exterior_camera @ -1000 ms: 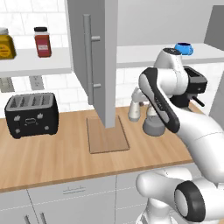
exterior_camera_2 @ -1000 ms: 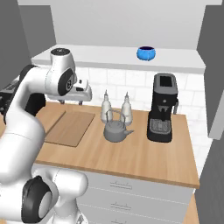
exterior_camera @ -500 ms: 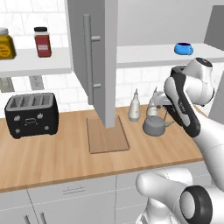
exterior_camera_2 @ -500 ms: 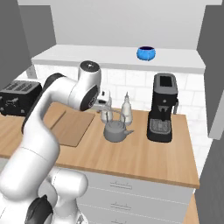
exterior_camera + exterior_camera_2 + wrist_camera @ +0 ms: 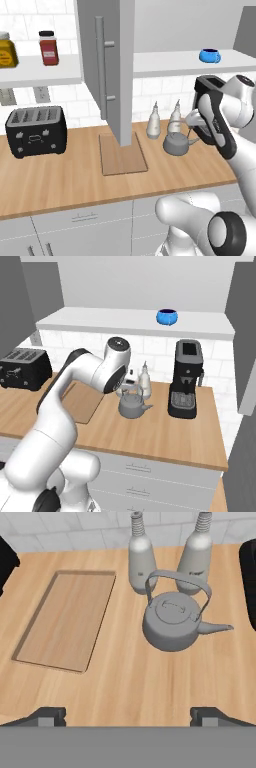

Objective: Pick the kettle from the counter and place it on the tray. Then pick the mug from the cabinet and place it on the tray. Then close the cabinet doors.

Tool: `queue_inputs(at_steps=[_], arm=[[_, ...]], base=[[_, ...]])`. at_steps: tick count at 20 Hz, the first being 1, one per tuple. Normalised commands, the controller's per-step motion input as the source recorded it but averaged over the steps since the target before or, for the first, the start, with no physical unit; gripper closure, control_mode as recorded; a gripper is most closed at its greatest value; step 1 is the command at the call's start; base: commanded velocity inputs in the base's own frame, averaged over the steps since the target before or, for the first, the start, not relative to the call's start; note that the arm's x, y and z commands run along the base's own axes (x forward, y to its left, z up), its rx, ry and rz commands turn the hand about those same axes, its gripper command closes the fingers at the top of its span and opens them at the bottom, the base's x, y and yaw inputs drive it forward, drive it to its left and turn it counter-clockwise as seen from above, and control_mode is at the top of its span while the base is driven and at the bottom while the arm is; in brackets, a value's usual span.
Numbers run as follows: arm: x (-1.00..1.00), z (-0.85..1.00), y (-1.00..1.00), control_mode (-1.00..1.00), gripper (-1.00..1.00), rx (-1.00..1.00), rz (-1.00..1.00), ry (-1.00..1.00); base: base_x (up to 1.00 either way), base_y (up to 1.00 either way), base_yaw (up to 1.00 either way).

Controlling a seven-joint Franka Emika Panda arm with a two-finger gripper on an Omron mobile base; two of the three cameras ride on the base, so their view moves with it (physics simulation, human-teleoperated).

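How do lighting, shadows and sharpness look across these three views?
Left base view: even flat light, cabinet door crisp, no glare. Right base view: soft shade under the kettle, nothing blurred. Hand view: sharp throughout, faint shadow beside the tray, dull sheen on the two bottles.

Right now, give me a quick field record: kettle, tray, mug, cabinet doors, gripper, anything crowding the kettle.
kettle: upright on the counter, handle arched over the lid, not held
tray: bare, flat on the counter beside the kettle
mug: on the cabinet shelf
cabinet doors: left door swung open over the tray
gripper: open, above the counter, short of the kettle
crowding: two bottles just behind the kettle; coffee machine to one side
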Motion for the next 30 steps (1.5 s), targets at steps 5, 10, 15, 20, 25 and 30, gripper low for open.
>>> queue_inputs(at_steps=[5, 10, 15, 20, 25, 30], arm=[[0.19, -0.15, -0.29, -1.00, -1.00, 0.00, 0.07, 0.00], [0.37, -0.09, -0.07, -1.00, -1.00, 0.00, 0.06, 0.00], [0.36, -0.12, -0.08, -1.00, -1.00, 0.00, 0.08, 0.00], [0.30, -0.13, -0.10, -1.00, -1.00, 0.00, 0.11, 0.00], [0.20, -0.07, -0.08, -1.00, -1.00, 0.00, 0.05, 0.00], [0.24, -0.14, 0.00, -1.00, -1.00, 0.00, 0.05, 0.00]], base=[[0.00, 0.00, 0.00], [0.00, 0.00, 0.00], [0.00, 0.00, 0.00], [0.00, 0.00, 0.00], [0.00, 0.00, 0.00], [0.00, 0.00, 0.00]])
